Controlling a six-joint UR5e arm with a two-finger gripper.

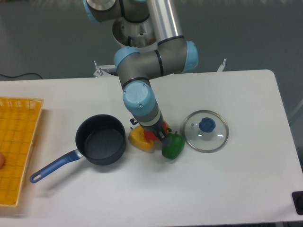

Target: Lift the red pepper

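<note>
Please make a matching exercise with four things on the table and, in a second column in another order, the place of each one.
Things:
1. glass lid
2. yellow basket
3. black saucepan
4. red pepper

Places:
A. left edge of the table
B. between the yellow pepper and the green pepper, under the gripper
C. right of the peppers
D. left of the yellow pepper

Pairs: 1-C, 2-A, 3-D, 4-B
</note>
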